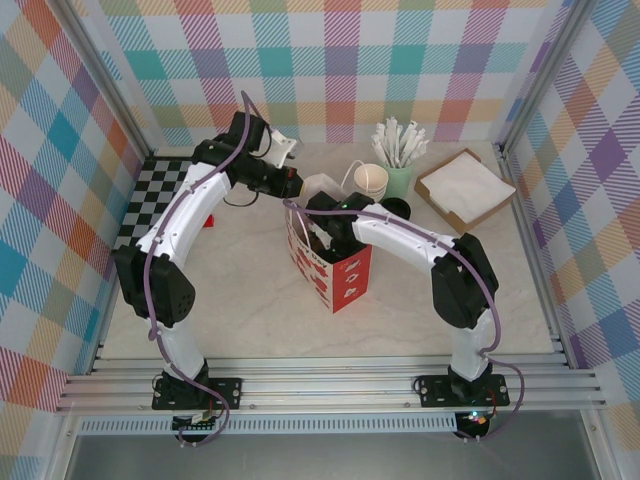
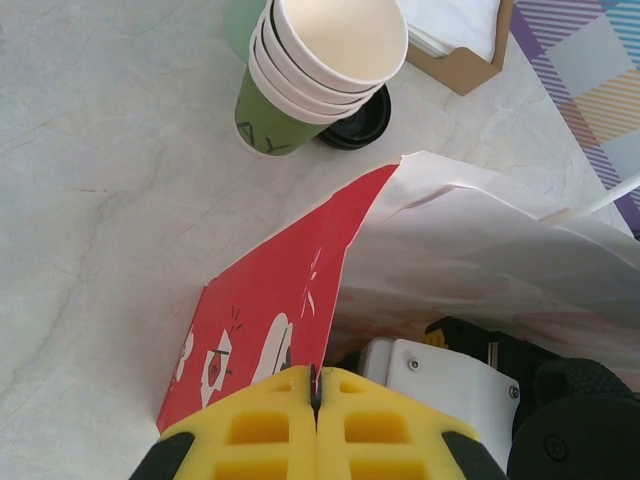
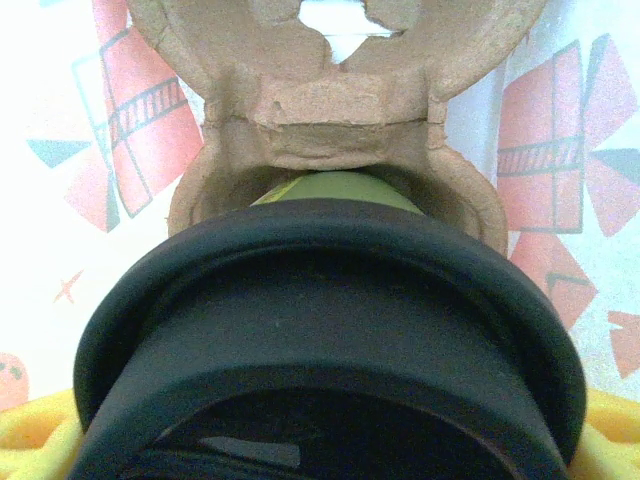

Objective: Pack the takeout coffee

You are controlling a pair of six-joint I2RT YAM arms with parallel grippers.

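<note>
The left gripper [image 2: 316,400] pinches the bag [image 2: 290,300] rim while the right gripper [image 3: 330,450], jaws wide around the takeout coffee [image 3: 330,310] between them, holds it against the carrier [image 3: 320,120] just ahead, so packing looks nearly done and next calls for a gentle release.

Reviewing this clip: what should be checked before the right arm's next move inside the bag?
1. Left gripper jaws shut on the bag rim, mouth open: ok.
2. Right gripper jaws on either side of the cup: ok.
3. Cup body inside the carrier pocket: ok.
4. Carrier flat on the bag floor: cannot tell.
5. Lid pressed fully on: cannot tell.
</note>
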